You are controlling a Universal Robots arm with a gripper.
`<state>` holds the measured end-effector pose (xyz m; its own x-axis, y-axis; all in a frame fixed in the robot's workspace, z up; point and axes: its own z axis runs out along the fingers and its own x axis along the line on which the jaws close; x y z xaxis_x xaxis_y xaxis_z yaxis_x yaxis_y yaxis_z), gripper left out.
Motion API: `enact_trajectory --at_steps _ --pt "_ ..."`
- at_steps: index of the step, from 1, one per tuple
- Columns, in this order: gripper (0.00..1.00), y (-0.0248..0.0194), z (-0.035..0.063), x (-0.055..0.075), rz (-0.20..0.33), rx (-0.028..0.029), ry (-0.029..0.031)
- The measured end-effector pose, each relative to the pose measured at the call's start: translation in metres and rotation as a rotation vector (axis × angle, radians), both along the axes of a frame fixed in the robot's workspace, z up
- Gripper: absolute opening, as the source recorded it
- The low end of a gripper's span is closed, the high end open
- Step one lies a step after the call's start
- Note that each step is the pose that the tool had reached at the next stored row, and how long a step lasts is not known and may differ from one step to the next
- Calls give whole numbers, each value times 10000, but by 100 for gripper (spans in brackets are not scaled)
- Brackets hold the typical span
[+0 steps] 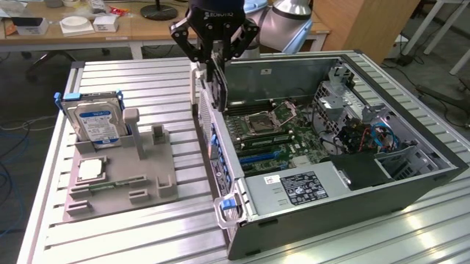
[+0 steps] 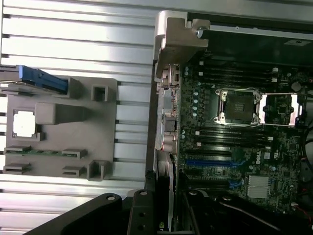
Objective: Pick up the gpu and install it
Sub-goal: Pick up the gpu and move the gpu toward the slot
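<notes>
gripping gpu (image 1: 220, 93) upright — gripper (image 1: 215, 61) over case (image 1: 411, 181) rear edge; motherboard (image 1: 272, 137) exposed

gpu (image 1: 219, 85) (upright), in end effector (image 1: 217, 58) — over case (image 1: 345, 206)

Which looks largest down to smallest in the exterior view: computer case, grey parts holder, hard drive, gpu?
1. computer case
2. grey parts holder
3. hard drive and gpu, unranked: they look similar in length, but the gpu hangs edge-on in the claw, higher up and possibly nearer the camera.
</notes>
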<state>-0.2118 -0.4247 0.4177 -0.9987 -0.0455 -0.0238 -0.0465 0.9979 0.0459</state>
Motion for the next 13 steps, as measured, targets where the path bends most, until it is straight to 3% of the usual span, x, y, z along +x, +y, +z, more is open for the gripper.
enact_trajectory --at_steps 13 --pt "27 0 0 256 0 1 3"
